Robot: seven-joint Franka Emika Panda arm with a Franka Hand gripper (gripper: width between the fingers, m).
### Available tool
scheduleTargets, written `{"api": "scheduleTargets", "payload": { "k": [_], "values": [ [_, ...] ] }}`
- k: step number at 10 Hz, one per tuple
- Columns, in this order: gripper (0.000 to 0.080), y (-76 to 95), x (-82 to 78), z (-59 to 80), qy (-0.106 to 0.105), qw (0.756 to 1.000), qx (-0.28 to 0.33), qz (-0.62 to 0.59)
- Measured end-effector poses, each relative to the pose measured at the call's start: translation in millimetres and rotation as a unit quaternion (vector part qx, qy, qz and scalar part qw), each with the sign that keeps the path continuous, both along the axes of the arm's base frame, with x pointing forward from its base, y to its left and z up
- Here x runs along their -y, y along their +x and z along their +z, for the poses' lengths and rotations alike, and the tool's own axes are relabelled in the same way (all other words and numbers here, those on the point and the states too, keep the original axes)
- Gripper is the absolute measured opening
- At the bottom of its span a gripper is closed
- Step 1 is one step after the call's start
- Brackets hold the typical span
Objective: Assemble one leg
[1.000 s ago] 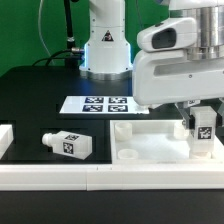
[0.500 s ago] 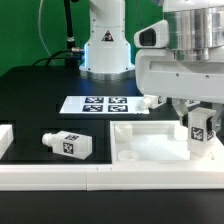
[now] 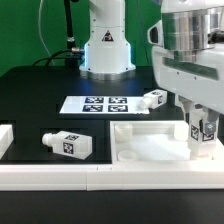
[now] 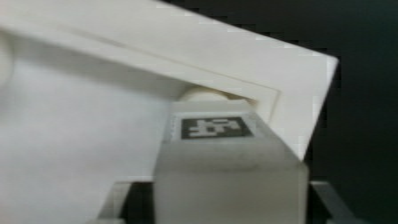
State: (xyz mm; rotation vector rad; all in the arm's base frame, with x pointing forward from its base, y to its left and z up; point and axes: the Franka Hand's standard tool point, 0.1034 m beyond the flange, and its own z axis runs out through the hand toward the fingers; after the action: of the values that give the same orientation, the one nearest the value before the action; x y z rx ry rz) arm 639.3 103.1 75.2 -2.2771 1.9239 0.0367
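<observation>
My gripper (image 3: pixel 204 136) is shut on a leg (image 3: pixel 204 128), a small white peg with a black-and-white tag, held upright at the near right corner of the large flat white panel (image 3: pixel 150 148). In the wrist view the leg (image 4: pixel 217 150) stands between my fingers (image 4: pixel 125 200), its end at the round corner socket (image 4: pixel 210 95) of the panel (image 4: pixel 89 110). I cannot tell how deep it sits. A second leg (image 3: pixel 68 144) lies on its side at the exterior view's left. A third leg (image 3: pixel 153 99) lies beside the marker board (image 3: pixel 97 104).
The robot base (image 3: pixel 105 48) stands at the back centre. A white rail (image 3: pixel 90 176) runs along the table's front edge. A white block (image 3: pixel 5 138) shows at the exterior view's far left edge.
The arm's body has swung toward the exterior view's right, uncovering the leg beside the marker board. The held leg has stayed at the same panel corner.
</observation>
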Motion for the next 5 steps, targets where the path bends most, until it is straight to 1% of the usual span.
{"api": "scheduleTargets", "payload": {
  "k": [1, 2, 3, 4, 5],
  "values": [
    [0.0287, 0.0, 0.0, 0.2, -0.003, 1.000, 0.004, 0.028],
    [0.0287, 0.0, -0.1, 0.1, -0.003, 0.999, 0.005, 0.032],
    [0.0395, 0.1, -0.2, 0.2, -0.005, 0.998, 0.009, 0.059],
    [0.0532, 1.2, -0.1, 1.2, -0.008, 0.995, 0.015, 0.095],
    [0.0532, 2.2, -1.9, 1.3, -0.018, 0.984, 0.027, 0.177]
  ]
}}
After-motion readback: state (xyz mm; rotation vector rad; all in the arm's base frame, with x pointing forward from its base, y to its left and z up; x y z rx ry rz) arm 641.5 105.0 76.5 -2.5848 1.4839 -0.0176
